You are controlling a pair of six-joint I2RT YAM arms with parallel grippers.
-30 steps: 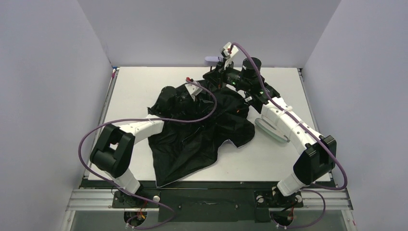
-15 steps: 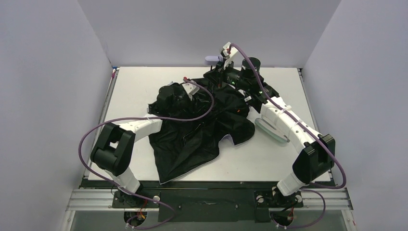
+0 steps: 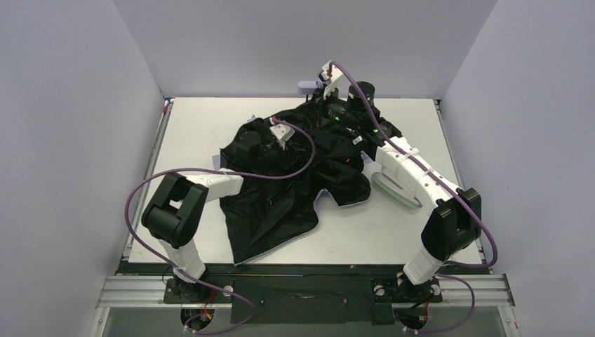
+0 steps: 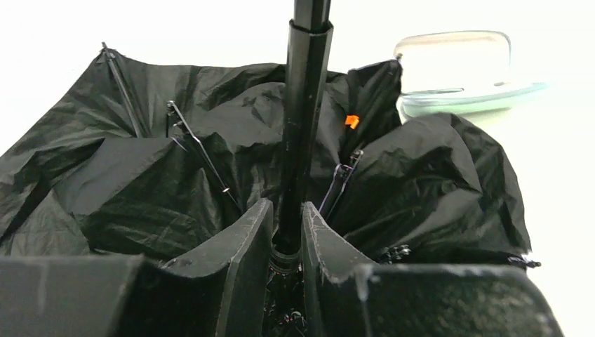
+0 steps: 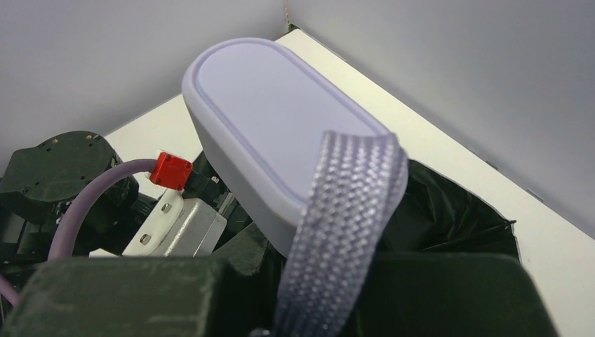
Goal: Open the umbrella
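On table (image 3: 196, 126) middle, umbrella (image 3: 281, 210) seen crumpled, black side up. Shaft (image 4: 305, 105) pinched by left gripper (image 4: 288, 235); right gripper (image 3: 317, 90) shut just below handle. Thin ribs (image 4: 203, 151) may get bent if shaft pushed crooked

- The umbrella shaft (image 4: 307, 105) runs off the left wrist view's top edge, and its foot is hidden between the left gripper's (image 4: 286, 232) jaws.
- The mint-green case (image 4: 459, 70) there is washed out and blurred.
- In the right wrist view a strap (image 5: 344, 217) covers part of the handle (image 5: 270, 119). The right gripper's (image 5: 273, 281) jaws are blurred, so their hold is unreadable.
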